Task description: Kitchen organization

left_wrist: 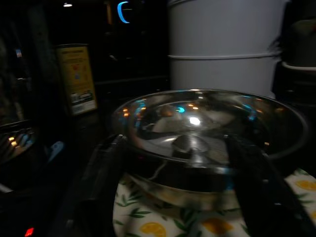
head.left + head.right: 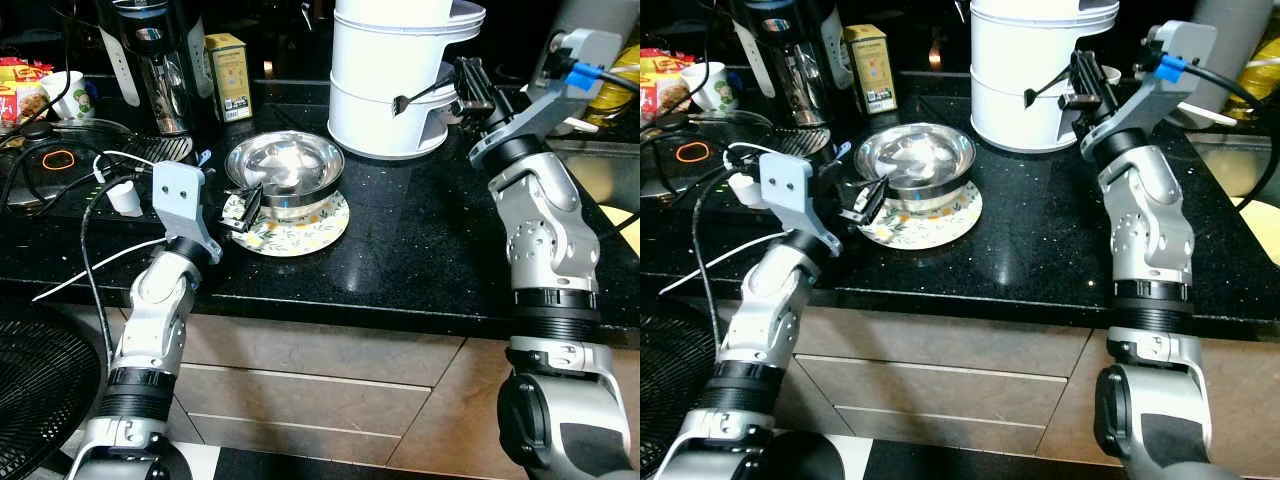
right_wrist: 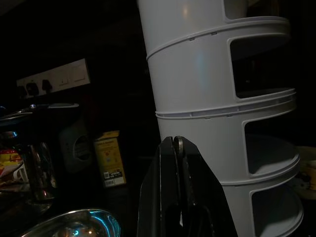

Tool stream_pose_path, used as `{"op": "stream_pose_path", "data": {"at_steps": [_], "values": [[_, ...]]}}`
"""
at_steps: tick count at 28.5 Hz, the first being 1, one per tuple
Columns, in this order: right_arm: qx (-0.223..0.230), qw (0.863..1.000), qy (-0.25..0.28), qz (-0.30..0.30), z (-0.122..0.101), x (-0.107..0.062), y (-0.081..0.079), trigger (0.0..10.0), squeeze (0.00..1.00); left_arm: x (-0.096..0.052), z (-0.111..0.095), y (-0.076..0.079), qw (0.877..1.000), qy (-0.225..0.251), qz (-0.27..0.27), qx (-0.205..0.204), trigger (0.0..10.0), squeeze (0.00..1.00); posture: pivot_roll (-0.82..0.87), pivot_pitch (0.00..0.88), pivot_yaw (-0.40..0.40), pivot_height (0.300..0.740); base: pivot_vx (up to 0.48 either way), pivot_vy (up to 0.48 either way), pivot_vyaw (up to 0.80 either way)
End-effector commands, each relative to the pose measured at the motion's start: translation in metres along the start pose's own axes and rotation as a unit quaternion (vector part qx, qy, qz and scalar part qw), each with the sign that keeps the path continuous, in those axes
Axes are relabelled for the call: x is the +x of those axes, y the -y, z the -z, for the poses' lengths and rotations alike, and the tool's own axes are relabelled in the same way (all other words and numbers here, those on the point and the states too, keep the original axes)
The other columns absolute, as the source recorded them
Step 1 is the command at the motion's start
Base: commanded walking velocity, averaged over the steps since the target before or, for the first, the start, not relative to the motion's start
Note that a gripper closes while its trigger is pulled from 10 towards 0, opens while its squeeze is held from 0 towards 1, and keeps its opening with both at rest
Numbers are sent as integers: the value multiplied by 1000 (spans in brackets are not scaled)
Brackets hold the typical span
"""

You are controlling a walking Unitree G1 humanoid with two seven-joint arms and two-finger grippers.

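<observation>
On the black bench (image 2: 420, 240), a steel bowl (image 2: 285, 165) sits on a floral plate (image 2: 300, 228) in front of a tall white tiered rack (image 2: 395, 80). The left claw (image 2: 240, 208) is spread wide at the bowl's near rim, gripping nothing. The right claw (image 2: 425, 95) is pressed closed and empty, fingertips just beside the rack's lower tier
</observation>
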State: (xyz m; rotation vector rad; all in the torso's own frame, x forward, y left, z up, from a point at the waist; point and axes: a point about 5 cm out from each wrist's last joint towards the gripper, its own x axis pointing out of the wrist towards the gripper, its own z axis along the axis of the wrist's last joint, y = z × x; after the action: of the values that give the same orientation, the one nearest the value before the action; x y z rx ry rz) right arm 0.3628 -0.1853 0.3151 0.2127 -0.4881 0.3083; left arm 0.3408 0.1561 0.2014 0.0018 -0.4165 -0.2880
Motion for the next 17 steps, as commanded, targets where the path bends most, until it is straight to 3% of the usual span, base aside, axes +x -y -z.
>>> {"op": "stream_pose_path", "data": {"at_steps": [1,17], "values": [[2,1000,-1,-7,0,0,-4,10000,0,3,0,3,1000,5,7,0,0,0,-35,0,-24,740,0,0,0],[16,1000,0,-10,5,2,-11,10000,0,6,-10,6,999,30,22,5,0,0,-5,0,-19,740,0,0,0]]}}
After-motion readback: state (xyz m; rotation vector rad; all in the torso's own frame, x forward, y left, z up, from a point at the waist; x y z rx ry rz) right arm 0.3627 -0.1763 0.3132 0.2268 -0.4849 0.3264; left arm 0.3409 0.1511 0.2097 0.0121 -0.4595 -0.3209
